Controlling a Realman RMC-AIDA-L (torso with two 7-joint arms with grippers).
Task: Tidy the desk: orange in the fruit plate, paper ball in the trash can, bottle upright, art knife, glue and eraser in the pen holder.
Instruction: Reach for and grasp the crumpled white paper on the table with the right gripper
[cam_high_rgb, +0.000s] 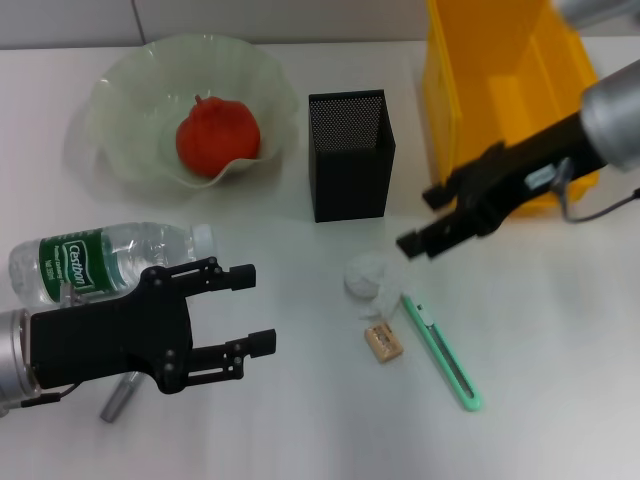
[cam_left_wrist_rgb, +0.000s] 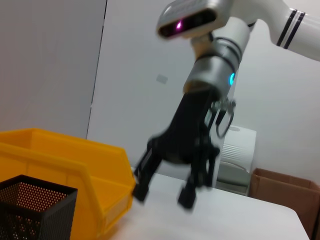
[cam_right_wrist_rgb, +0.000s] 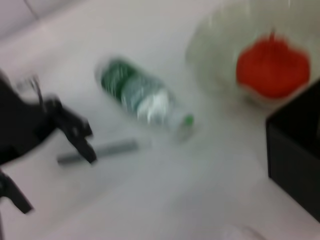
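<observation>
The orange lies in the pale-green fruit plate at the back left. Beside the black mesh pen holder, the yellow trash can stands at the back right. The paper ball, the tan eraser and the green art knife lie in front of the pen holder. My right gripper hangs open just right of and above the paper ball. The bottle lies on its side at the left, near a grey glue stick. Over the front left, my left gripper is open and holds nothing.
The left wrist view shows the right gripper open above the white table, with the trash can and pen holder beside it. A cardboard box stands beyond the table. The right wrist view shows the bottle and glue stick.
</observation>
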